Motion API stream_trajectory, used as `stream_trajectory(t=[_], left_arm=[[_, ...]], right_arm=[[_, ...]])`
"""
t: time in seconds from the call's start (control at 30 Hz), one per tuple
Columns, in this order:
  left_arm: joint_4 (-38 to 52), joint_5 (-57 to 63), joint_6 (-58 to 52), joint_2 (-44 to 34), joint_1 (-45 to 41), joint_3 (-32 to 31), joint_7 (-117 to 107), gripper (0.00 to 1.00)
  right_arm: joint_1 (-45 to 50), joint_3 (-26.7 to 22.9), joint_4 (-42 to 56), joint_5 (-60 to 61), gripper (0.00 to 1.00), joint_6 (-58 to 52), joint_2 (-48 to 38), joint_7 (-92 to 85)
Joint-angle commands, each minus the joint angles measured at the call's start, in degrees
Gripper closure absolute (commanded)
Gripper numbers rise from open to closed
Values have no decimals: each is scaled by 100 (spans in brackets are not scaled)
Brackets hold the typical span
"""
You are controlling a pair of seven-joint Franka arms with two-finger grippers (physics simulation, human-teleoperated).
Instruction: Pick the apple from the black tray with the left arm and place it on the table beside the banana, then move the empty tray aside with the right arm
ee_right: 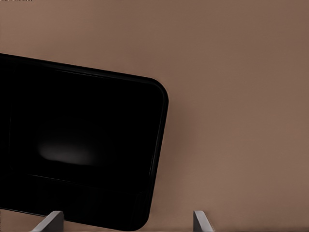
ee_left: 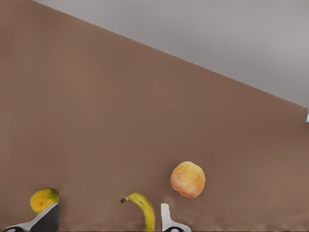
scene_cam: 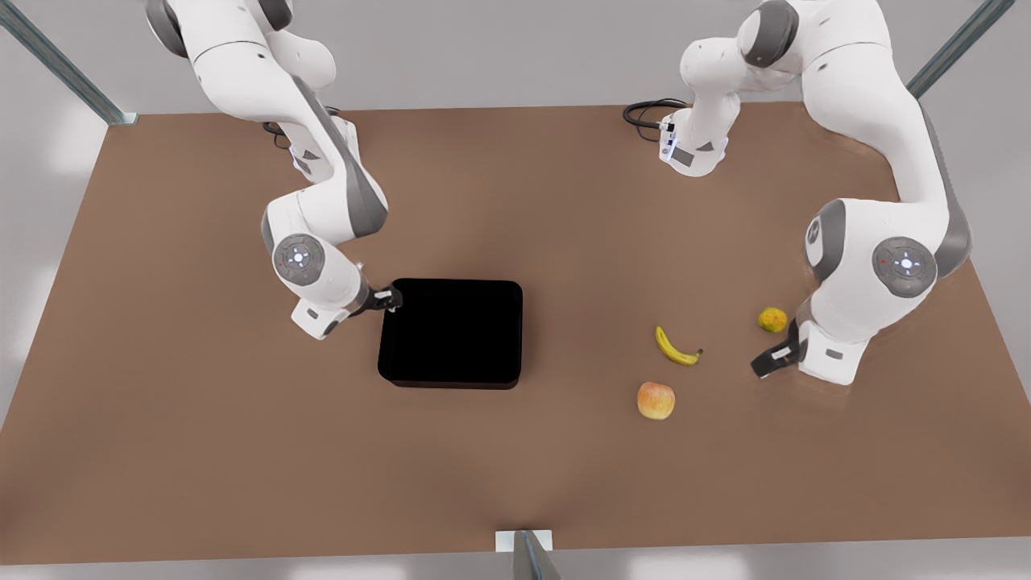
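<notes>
At the front view's left, your right gripper [scene_cam: 392, 299] sits spread at the empty black tray's [scene_cam: 453, 332] corner. Rightward, the banana [scene_cam: 676, 347] and apple [scene_cam: 656, 400] lie on the table [scene_cam: 201, 403]; your left gripper [scene_cam: 765, 362], fingers parted, waits just beyond.

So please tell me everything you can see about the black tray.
The black tray is a shallow matte black rectangle with rounded corners and a low rim, and it looks empty. It lies flat on the brown table, away from the fruit. The right pincer sits open at its corner on the front view's left; I cannot tell if they touch.
</notes>
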Motion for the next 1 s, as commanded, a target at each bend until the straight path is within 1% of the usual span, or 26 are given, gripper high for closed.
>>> stream_trajectory(t=[0.0,0.17,0.27,0.33,0.5,0.57,0.67,0.77,0.8,0.83,0.9,0.93,0.97], left_arm=[[-955,-189,-300,-785,81,65,2999,0],[-928,-198,-309,-706,143,65,2973,0],[-937,-198,-309,-662,143,65,2964,0],[-937,-198,-318,-653,143,65,2929,0],[-937,-198,-309,-583,143,65,2920,0],[-937,-198,-309,-574,143,65,2920,0],[-937,-198,-300,-565,143,65,2920,0],[-937,-198,-300,-556,143,65,2920,0],[-937,-198,-300,-556,143,65,2920,0],[-937,-198,-309,-565,143,65,2903,0],[-937,-198,-309,-556,143,65,2903,0],[-937,-198,-300,-548,143,65,2903,0],[-937,-198,-300,-530,143,65,2903,0]], right_arm=[[1,1,-52,200,0,684,105,1286],[-8,-17,-61,200,0,1264,632,1277],[-8,-17,-96,191,0,1308,791,1225],[-8,-17,-482,183,0,1738,791,1207],[-8,-17,-931,183,0,2187,738,1154],[1,-17,-1124,183,0,2547,738,1154],[1,-17,-1326,183,6,2881,764,1093],[1,-17,-1335,183,18,2907,808,1058],[1,-17,-1344,183,19,2925,835,1031],[1,-17,-1379,183,23,2969,852,1031],[-8,-17,-1388,183,36,2987,887,944],[-8,-17,-1388,183,38,3039,914,935],[-8,-17,-1388,183,44,3039,914,882]])
